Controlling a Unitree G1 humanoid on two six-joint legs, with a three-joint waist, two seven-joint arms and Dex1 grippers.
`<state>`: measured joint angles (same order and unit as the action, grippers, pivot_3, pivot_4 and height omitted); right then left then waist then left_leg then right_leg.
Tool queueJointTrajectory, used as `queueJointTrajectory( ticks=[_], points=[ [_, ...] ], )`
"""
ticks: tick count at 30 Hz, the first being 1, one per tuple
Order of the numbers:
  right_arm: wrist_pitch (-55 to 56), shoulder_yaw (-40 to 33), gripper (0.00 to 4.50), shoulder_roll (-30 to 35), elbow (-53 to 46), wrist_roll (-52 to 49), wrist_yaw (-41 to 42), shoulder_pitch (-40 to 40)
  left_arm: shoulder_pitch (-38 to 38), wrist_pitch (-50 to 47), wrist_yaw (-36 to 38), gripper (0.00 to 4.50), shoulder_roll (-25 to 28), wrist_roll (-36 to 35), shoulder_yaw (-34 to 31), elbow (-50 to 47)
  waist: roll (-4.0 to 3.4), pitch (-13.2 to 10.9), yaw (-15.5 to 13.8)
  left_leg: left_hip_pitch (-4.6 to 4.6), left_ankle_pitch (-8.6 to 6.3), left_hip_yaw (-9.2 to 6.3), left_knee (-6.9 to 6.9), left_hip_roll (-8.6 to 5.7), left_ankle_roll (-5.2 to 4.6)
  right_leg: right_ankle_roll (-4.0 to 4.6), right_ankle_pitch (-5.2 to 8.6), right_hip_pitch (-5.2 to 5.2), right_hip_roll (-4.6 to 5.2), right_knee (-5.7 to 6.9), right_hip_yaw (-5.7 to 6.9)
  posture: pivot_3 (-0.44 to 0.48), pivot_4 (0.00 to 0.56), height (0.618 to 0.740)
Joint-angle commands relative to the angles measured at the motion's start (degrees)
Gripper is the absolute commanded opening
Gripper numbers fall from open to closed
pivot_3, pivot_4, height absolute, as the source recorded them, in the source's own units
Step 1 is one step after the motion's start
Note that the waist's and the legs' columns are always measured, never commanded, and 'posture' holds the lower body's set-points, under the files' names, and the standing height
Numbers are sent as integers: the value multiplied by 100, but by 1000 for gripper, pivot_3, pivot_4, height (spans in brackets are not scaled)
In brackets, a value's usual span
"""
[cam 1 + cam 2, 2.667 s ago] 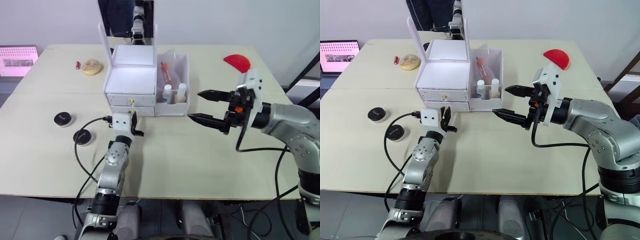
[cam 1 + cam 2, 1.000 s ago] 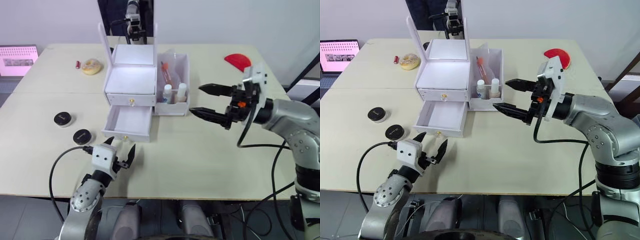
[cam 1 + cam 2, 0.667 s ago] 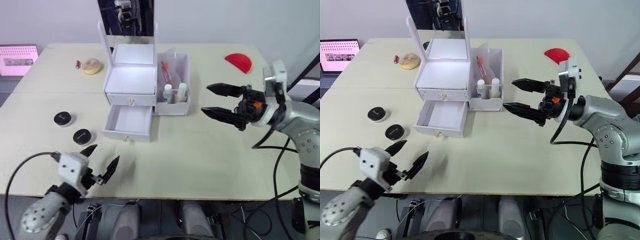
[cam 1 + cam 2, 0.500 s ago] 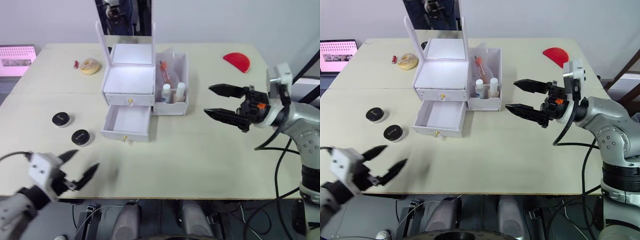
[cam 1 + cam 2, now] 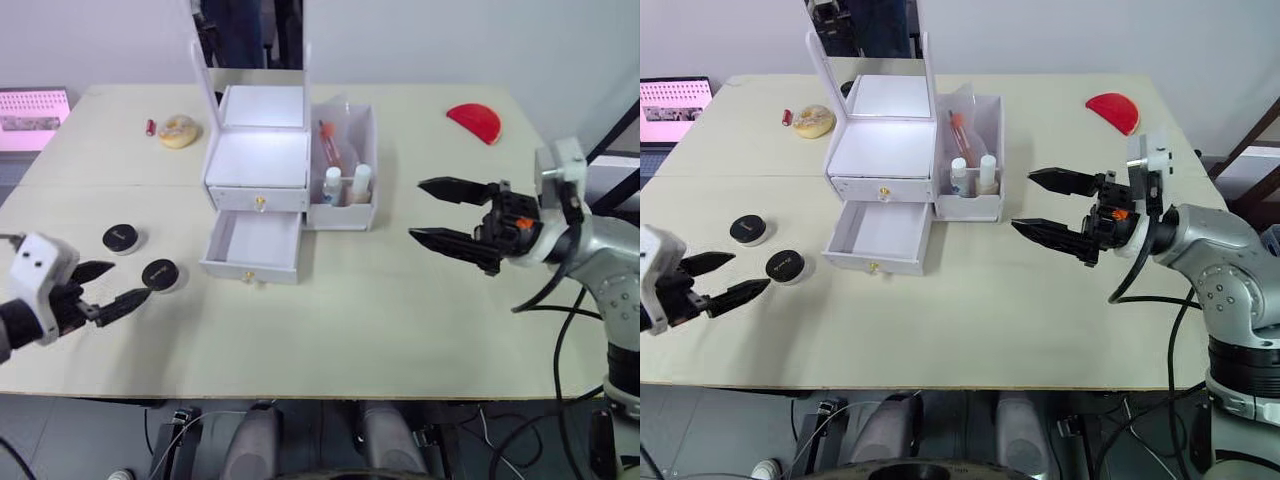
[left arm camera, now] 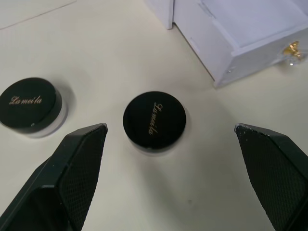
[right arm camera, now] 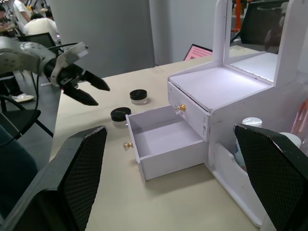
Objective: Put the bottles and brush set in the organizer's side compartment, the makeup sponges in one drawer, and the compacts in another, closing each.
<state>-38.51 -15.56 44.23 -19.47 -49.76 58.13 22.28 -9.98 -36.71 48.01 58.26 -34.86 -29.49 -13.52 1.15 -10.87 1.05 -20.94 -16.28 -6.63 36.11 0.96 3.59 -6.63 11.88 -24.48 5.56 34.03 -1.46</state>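
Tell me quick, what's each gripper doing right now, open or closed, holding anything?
Left gripper: open, empty, beside the nearer compact.
Right gripper: open, empty, above the table.

Pale script reading "La mei la" crosses the black lids of two small round jars: one between the left gripper's fingers, the other beside it.
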Motion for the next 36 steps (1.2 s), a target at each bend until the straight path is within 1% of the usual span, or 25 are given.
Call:
queueJointTrajectory(
  ticks=[1, 3, 6, 9, 11, 14, 20, 33, 35, 36],
  points=[
    [29, -86, 4500, -41, -389, -135, -223, -13, 506, 77, 103, 4472, 89, 259, 457, 346, -1, 0, 9, 0, 0, 0, -1, 0, 0, 0, 0, -1, 0, 0, 0, 0, 150, 739],
    [22, -85, 4500, -50, -504, -128, -340, -66, 759, 44, 244, 4472, 93, 316, 731, 449, 0, 0, 11, 0, 0, 0, -2, 0, 0, 0, -1, -1, 0, 1, 0, 0, 150, 739],
    [1, -98, 4500, -31, -661, -158, -467, -166, 1159, -34, 252, 4472, 54, 438, 1080, 651, 0, 0, -6, -1, 0, 0, -4, 0, 0, -1, -1, -1, 0, 0, 0, 0, 150, 739],
    [-26, -123, 4500, -17, -770, -214, -589, -221, 1527, 126, 219, 4472, 17, 765, 1430, 1096, 0, 0, -11, -1, 1, -1, -1, 0, 0, -1, -1, -1, 0, 3, 0, 0, 150, 739],
    [-41, -141, 4500, -15, -831, -247, -676, -244, 1731, 178, 216, 4472, -34, 889, 1551, 1336, 0, 0, -11, 1, 1, 0, -1, 0, -1, -1, -1, 0, 0, 5, 0, 0, 150, 739],
    [-67, -175, 4500, -1, -911, -313, -771, -285, 1822, 302, 304, 4472, -73, 1071, 1715, 1538, 1, 1, 3, 1, 1, 0, 0, 0, -1, -1, -2, 0, 0, 5, 0, 0, 150, 739],
    [-68, -204, 4500, 56, -973, -357, -866, -388, 1894, 412, 391, 4472, -303, 1216, 1942, 1678, 1, 1, -15, 0, 1, -1, -1, 0, -1, -2, -1, 0, 0, 4, 0, 0, 150, 739],
    [-16, -184, 4500, 100, -958, -329, -870, -425, 1913, 238, 355, 4472, -468, 1242, 1823, 1746, 4, 2, -14, 1, 2, -2, 3, 0, -1, -2, -3, 2, 0, 9, 0, 0, 150, 739],
    [-12, -183, 4500, 106, -948, -323, -861, -424, 1923, 210, 337, 3961, -490, 1239, 1805, 1749, 4, 2, -16, 1, 2, -1, 4, 0, -1, -2, -3, 2, 0, 10, 0, 0, 150, 739],
    [-9, -185, 4500, 109, -946, -320, -859, -424, 1917, 204, 336, 3602, -493, 1237, 1796, 1745, 4, 2, -16, 1, 2, -1, 4, 0, -1, -2, -3, 2, 0, 10, 0, 0, 150, 739]
  ],
)
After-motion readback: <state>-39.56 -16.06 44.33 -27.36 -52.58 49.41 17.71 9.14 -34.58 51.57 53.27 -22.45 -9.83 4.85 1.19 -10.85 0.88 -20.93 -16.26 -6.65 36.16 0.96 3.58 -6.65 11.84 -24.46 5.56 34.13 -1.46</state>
